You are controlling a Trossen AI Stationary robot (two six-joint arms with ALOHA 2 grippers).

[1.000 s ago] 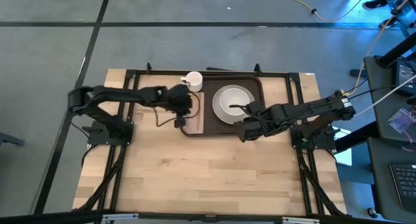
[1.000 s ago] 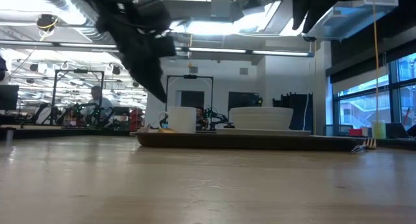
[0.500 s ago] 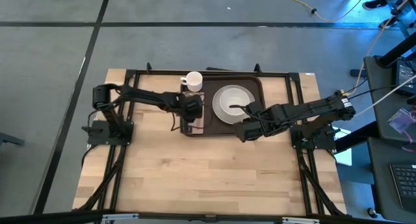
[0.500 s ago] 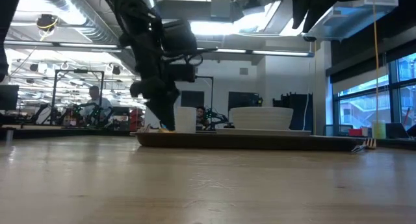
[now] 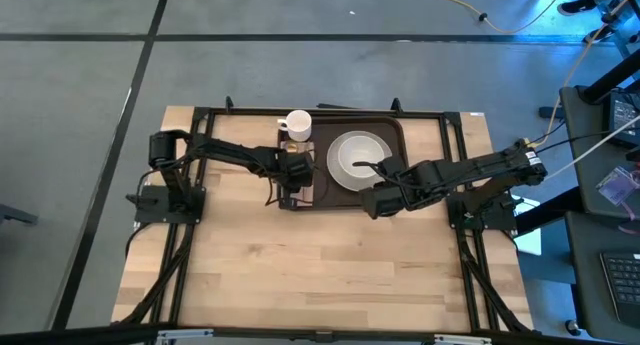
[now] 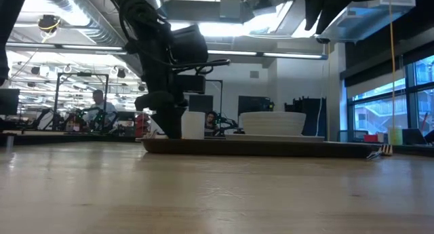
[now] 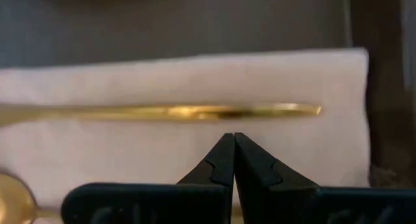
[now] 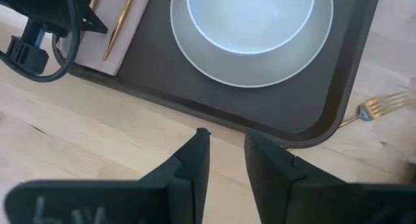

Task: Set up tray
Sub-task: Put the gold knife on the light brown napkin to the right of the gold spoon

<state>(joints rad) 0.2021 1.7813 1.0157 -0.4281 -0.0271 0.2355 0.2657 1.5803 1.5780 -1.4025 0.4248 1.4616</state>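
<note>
1. The tray (image 5: 385, 190), dark brown with a raised rim, lies at the far middle of the tabletop (image 5: 320, 275), within reach of both arms.
2. On the tray a pale bowl (image 8: 250, 16) is nested in a grey plate (image 8: 195, 49), centred toward the tray's right half, which leaves the left strip free for the cutlery.
3. A tan-pink napkin (image 7: 195, 152) lies along the tray's left end. A gold utensil handle (image 7: 195, 112) rests lengthwise on it, and the bowl of a gold spoon (image 7: 13, 198) shows beside it at the picture's edge. The napkin evidently serves as the bed for the cutlery.
4. A white mug (image 5: 297, 124) stands at the tray's far left corner, clear of the plate.
5. The left end effector (image 7: 229, 160) is directly over the napkin, fingers pressed together with nothing between them. In my judgement it is set to nudge or straighten the cutlery, not to lift it.
6. The right end effector (image 8: 224, 152) hovers over the bare tabletop just beside the tray's near rim, fingers narrowly parted and empty.
7. A gold fork (image 8: 380, 107) lies on the tabletop outside the tray's right corner; it is probably the item remaining to be placed.
</note>
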